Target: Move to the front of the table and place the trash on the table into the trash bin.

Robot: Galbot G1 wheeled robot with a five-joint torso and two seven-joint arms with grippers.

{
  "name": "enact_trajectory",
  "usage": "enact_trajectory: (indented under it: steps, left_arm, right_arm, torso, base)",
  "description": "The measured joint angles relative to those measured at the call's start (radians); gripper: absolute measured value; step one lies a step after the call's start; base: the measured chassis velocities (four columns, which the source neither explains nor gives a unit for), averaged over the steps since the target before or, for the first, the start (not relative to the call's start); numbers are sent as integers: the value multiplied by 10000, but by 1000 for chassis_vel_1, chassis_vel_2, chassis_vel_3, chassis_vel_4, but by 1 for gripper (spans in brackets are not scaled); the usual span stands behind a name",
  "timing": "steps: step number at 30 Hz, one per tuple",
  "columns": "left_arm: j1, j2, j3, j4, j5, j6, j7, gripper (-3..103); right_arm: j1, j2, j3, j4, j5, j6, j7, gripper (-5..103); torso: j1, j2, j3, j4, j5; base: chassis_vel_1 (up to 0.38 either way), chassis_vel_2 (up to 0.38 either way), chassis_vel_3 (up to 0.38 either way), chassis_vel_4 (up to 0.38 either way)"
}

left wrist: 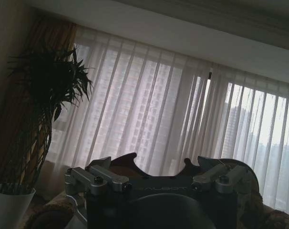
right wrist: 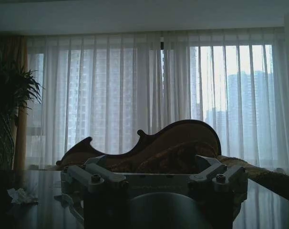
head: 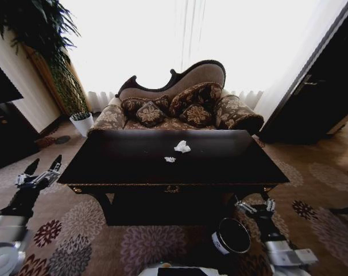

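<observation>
The dark glossy table [head: 231, 167] stands straight ahead in the head view. Two crumpled white paper wads lie near its middle: a larger wad [head: 182, 146] and a smaller wad [head: 170, 159] just in front of it. One wad [right wrist: 21, 195] also lies on the tabletop [right wrist: 44, 212] in the right wrist view. The round black trash bin [head: 231, 236] with a white label sits on the carpet below the table's front right. My left gripper [head: 45, 164] hangs open beside the table's left end. My right gripper [head: 255, 204] is open, well above the bin, higher than the table top.
A patterned sofa [head: 180, 112] with cushions stands behind the table, before bright curtains. A tall plant in a white pot [head: 82, 122] is at the back left, and a dark door [head: 320, 86] at the right. Floral carpet [head: 312, 172] lies on both sides.
</observation>
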Motion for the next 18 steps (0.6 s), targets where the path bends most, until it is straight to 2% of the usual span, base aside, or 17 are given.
enact_trajectory:
  steps: [2, 3, 7, 9, 12, 14, 17, 18]
  left_arm:
    - [115, -86, -94, -131, -3, -17, 6, 100]
    - [115, -86, -94, -131, -3, -17, 6, 100]
    - [321, -220, -292, -268, -45, -61, 86, 100]
    - [335, -231, -295, -271, -44, -66, 102, 100]
    - [328, -233, -94, -226, 117, -73, 130, 100]
    - [317, -226, -47, -207, 155, -73, 130, 100]
    - [229, -97, 377, -85, 469, -74, 132, 100]
    - [229, -97, 377, -85, 469, -74, 132, 100]
  right_arm:
    - [672, -909, -142, 145, 545, -752, 492, 100]
    - [672, -909, -142, 145, 545, -752, 492, 100]
    - [1818, -2005, -647, -12, 1014, -1437, 1169, 100]
    - [1997, -2149, -689, -14, 1151, -1558, 1253, 100]
    - [2704, -2670, -781, 99, 1935, -2264, 1676, 100]
    - [2772, -2722, -792, 119, 2028, -2346, 1728, 100]
    - [3430, -3187, -1047, 246, 2623, -3017, 2141, 100]
    - [3430, -3187, -1047, 246, 2623, -3017, 2141, 100]
  torso:
    - [0, 0, 0, 2, -1]
    - [0, 0, 0, 2, -1]
    - [1, 0, 1, 5, 3]
    - [1, -1, 0, 5, 2]
    - [0, 0, 1, 3, 0]
    - [0, 0, 0, 3, 0]
    - [1, 0, 1, -4, -2]
    - [1, 0, 1, -4, -2]
  base:
    - [0, 0, 0, 0]
    - [0, 0, 0, 0]
    - [0, 0, 0, 0]
    - [0, 0, 0, 0]
    - [0, 0, 0, 0]
    - [0, 0, 0, 0]
    - [0, 0, 0, 0]
    - [0, 0, 0, 0]
